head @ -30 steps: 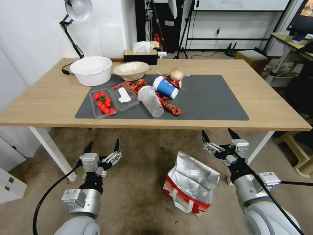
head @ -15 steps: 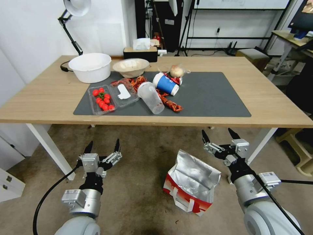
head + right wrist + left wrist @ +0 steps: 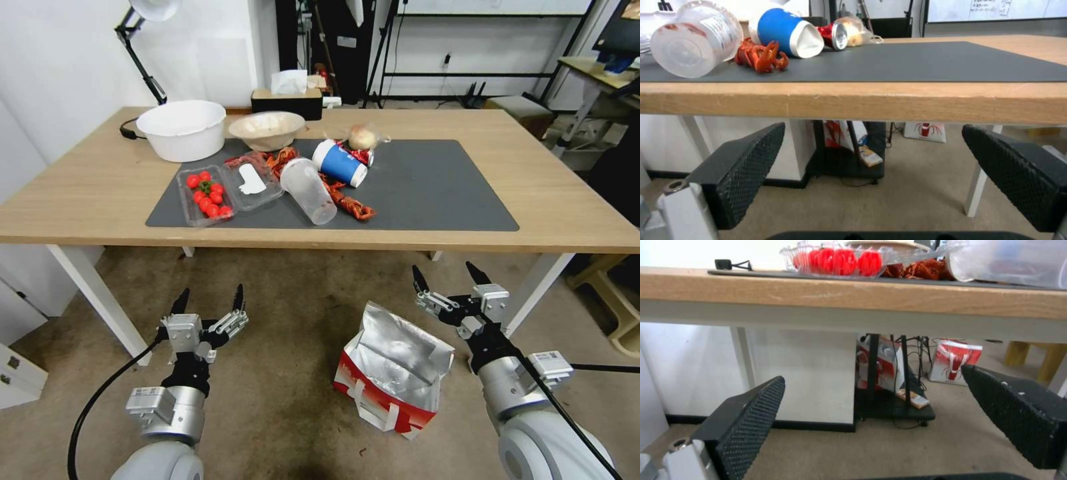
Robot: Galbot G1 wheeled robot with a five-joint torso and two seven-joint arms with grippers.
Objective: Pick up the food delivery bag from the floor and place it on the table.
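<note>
The food delivery bag [image 3: 393, 370] stands on the carpet in front of the table [image 3: 567, 200]. It is white with red trim, and its top gapes open on silver foil lining. My right gripper [image 3: 445, 273] hovers open just right of the bag and above its top, below the table's front edge [image 3: 862, 100]. My left gripper [image 3: 210, 297] is open too, well to the bag's left, below the table edge [image 3: 862, 296]. Nothing is between either pair of fingers. A dark grey mat [image 3: 433, 187] covers the table's middle.
The mat's left half holds a tomato tray [image 3: 203, 197], a tipped clear cup [image 3: 308, 190], a blue cup [image 3: 339, 163] and crayfish shells; its right half is bare. White table legs [image 3: 100, 297] flank the floor space. A small red-and-white bag [image 3: 956, 361] stands beyond the table.
The head camera has shifted, so the table now sits slightly higher in the picture. The bag and both open grippers have kept their places.
</note>
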